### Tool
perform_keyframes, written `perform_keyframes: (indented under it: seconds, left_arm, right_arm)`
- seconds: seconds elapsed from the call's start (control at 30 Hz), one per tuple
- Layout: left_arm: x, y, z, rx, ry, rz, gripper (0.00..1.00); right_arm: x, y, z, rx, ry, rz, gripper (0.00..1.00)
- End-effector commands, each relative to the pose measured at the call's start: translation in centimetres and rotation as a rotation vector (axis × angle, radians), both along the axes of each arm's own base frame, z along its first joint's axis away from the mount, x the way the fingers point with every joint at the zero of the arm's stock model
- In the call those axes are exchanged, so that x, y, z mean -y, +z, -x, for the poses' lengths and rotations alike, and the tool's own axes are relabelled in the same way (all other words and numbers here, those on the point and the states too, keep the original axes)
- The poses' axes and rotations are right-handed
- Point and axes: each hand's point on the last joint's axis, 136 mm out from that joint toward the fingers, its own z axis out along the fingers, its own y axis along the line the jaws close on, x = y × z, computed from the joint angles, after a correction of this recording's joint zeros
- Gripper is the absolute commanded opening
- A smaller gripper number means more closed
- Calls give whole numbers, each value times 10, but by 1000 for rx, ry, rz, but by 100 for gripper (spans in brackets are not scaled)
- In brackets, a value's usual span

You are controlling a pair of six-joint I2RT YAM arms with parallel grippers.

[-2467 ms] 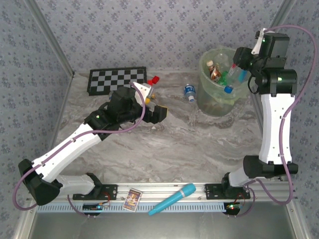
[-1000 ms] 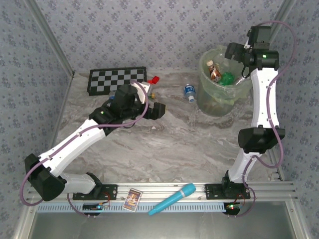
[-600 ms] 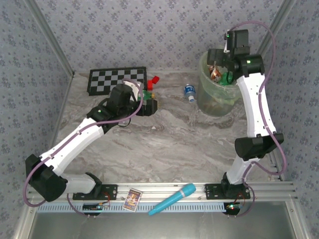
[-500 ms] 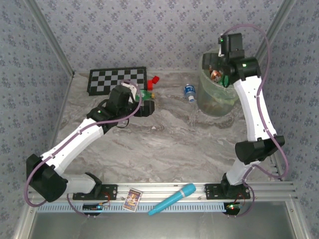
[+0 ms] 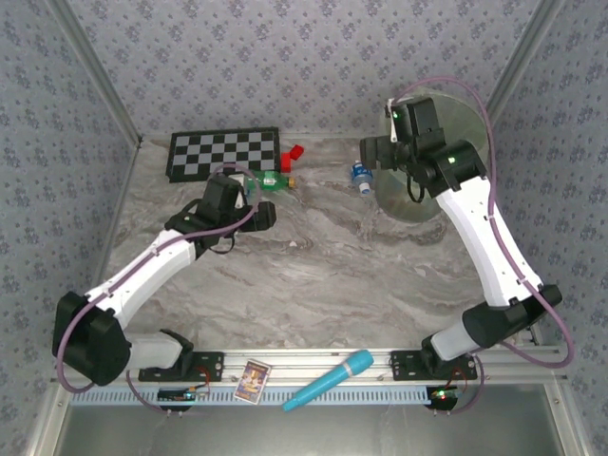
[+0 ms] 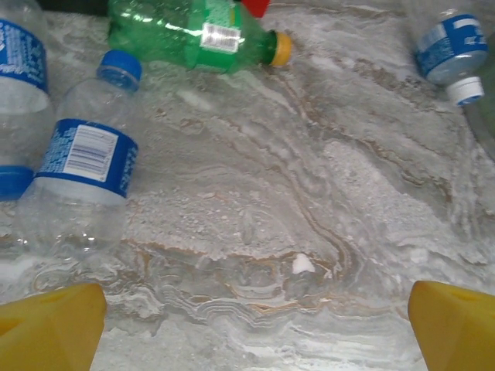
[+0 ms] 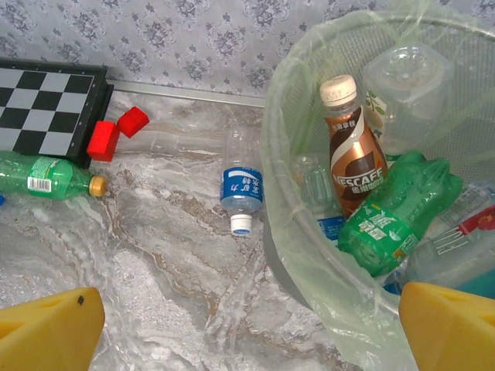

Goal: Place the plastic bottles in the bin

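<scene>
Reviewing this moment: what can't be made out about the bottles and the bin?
Top external: the round translucent yellow-green bin has its contents hidden by the right arm.
Left wrist: a clear blue-labelled plastic bottle is cut off by the left edge.
Right wrist: bottles beneath the crumpled green plastic bottle are hidden, so no count.

Upright bin (image 7: 288, 255) near the surface's far-right corner holds a brown bottle (image 7: 354, 154) and a green bottle (image 7: 394, 212); a clear bottle (image 7: 241, 189) lies beside it.
</scene>
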Motion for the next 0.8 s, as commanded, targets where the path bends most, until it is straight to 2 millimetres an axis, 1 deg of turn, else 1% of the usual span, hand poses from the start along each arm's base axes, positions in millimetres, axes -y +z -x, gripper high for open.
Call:
perform_keyframes:
  seconds: [0.0,0.1,0.2,0.3,0.37,0.47,0.53,0.63,0.67,0.73,0.77]
  left_arm:
    - [-10,-5,-10,-42,70,-20,100]
    - [-25,-17,-14,-119,139,-44,100]
    - [-41,-29,-20,-193,212,-38,99]
    - [-53,-35,-30,-218,236,-79,98]
    - [-62,-41,-37,-238,254,-115,98]
    - [-70,-52,-47,-299,268,-108,96]
    - [-68,-57,-54,-321,258,-103,94]
    - [-65,-62,-69,-324,235,-123,87]
    - [-67,-66,-69,-349,235,-147,86]
    - [-68,-70,-75,-363,230,-172,84]
    - [-66,-72,-79,-370,221,-181,83]
  right_arm:
    - [-8,2,1,42,46,-34,100]
    - [-20,-2,-1,58,95,-79,99]
    - [-35,-3,2,62,159,-115,100]
    - [-51,-6,7,63,219,-173,100]
    - [-57,-9,10,66,241,-204,100]
    - [-58,-11,17,65,259,-225,100]
    - [-57,-11,22,63,274,-229,100]
    - [-52,-8,28,78,277,-228,100]
    - [-50,-6,30,90,275,-232,100]
    - [-46,-2,32,110,267,-247,100]
    - [-44,-4,34,108,262,-253,100]
